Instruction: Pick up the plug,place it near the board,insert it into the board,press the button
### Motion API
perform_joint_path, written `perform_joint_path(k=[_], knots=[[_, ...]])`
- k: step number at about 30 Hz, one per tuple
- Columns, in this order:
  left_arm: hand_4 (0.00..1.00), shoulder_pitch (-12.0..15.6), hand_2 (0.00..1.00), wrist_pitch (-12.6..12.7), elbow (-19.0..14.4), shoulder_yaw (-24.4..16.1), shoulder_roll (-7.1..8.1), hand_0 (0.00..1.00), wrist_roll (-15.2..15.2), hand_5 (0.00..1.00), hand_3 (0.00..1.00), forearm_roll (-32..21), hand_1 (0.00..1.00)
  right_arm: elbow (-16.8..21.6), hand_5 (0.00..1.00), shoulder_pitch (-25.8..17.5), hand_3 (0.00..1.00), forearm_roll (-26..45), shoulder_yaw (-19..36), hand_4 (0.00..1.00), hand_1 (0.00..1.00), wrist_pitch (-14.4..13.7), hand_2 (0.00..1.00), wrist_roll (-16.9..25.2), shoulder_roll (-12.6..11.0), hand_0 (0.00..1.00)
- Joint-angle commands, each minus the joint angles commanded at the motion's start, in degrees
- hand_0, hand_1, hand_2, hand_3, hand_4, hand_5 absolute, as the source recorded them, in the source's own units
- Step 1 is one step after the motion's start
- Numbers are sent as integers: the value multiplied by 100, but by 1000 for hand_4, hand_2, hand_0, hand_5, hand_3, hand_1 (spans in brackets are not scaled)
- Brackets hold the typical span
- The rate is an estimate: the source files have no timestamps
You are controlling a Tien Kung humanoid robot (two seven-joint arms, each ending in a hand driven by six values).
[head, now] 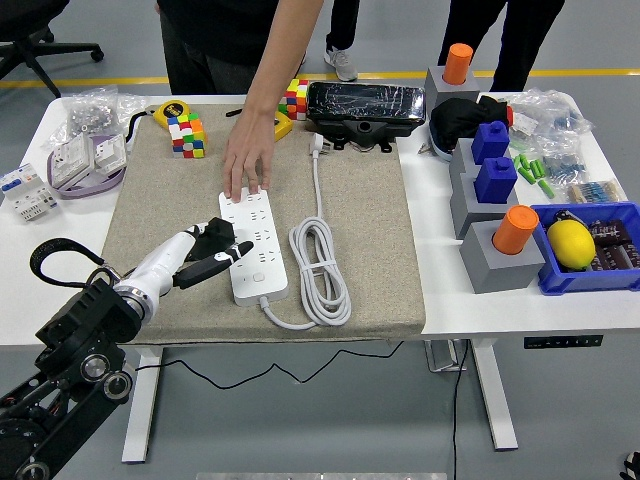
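The white power strip lies lengthwise on the grey mat. A person's hand presses down on its far end. My left hand reaches in from the lower left and sits at the strip's left edge, about halfway along it. Its fingers are curled on the black plug, which touches or overlaps the strip's left row of sockets. One fingertip rests on the strip's top. Whether the pins are in a socket is hidden. The right arm does not show.
The strip's white cable lies coiled to its right. Two colour cubes and a black case stand at the mat's far edge. Grey blocks with blue and orange pieces and a blue bin fill the right side.
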Motion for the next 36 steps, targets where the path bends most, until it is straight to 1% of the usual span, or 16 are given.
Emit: perform_joint_path(k=[3, 9, 16, 27, 32, 36], knots=[[998, -34, 960, -10, 18, 50, 1, 998, 0, 998, 956, -8, 995, 0, 917, -1, 752, -12, 9, 998, 719, 0, 717, -1, 1, 781], [998, -18, 957, -31, 21, 171, 5, 998, 0, 998, 956, -53, 993, 0, 917, -8, 752, -18, 17, 998, 719, -5, 717, -1, -3, 782], [998, -44, 956, -21, 14, 222, -18, 998, 0, 998, 953, -44, 990, 0, 917, -11, 752, -21, 19, 998, 720, -9, 717, -7, -12, 782], [998, -211, 954, -23, 25, 356, -47, 998, 0, 998, 952, 17, 988, 0, 917, 14, 750, -8, 12, 998, 719, -10, 717, 2, -17, 781], [998, -308, 954, -23, 36, 482, -54, 998, 0, 998, 952, 52, 987, 0, 917, 16, 751, -1, 2, 998, 719, -4, 717, -1, -22, 781], [998, -449, 953, -25, 57, 651, -50, 998, 0, 998, 952, 83, 988, 0, 917, 32, 751, 20, -18, 998, 719, -2, 717, 3, -29, 781]])
